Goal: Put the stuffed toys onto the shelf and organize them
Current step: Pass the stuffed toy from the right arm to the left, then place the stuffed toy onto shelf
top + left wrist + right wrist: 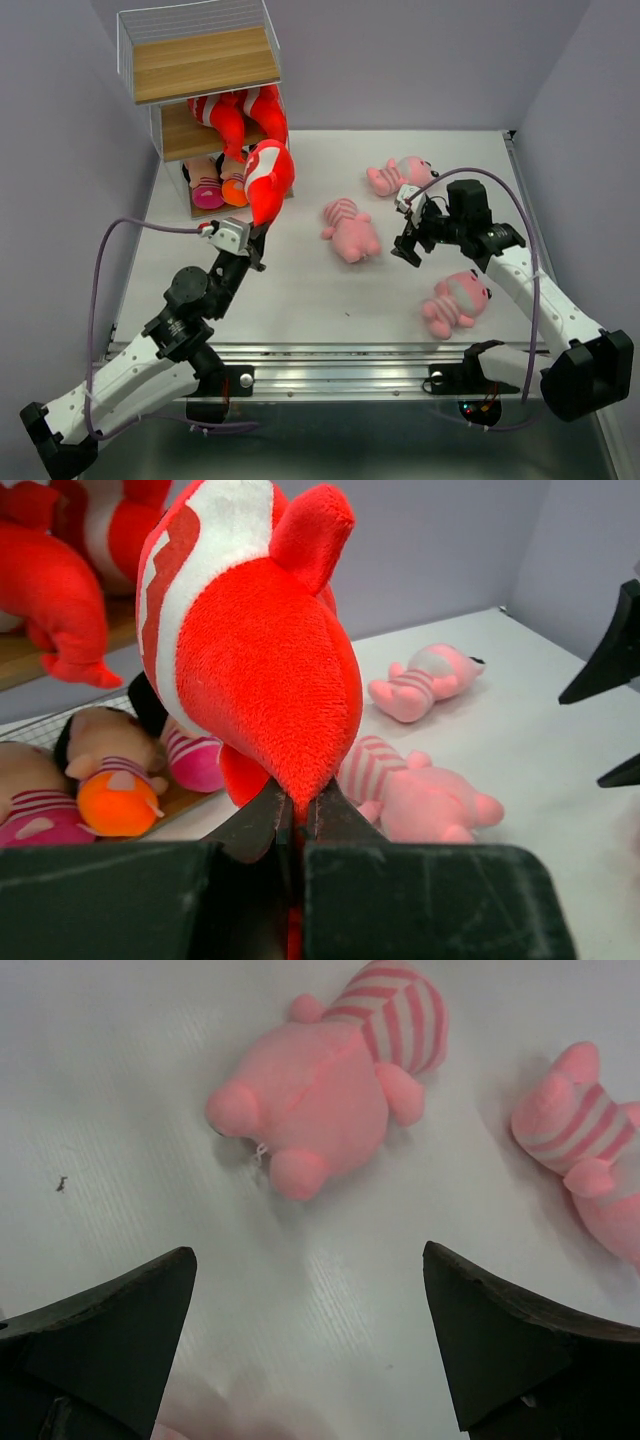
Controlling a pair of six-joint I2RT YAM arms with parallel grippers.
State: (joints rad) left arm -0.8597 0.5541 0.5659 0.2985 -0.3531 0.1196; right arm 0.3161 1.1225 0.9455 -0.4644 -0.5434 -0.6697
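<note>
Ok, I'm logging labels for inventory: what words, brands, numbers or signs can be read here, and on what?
None: no text is readable in any view. The red shark, the pink striped animals and the shelf show no lettering.

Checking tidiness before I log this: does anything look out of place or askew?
Yes. Three pink animals lie scattered on the table, and the red sharks on the shelf sprawl over the middle board's front edge.
</note>
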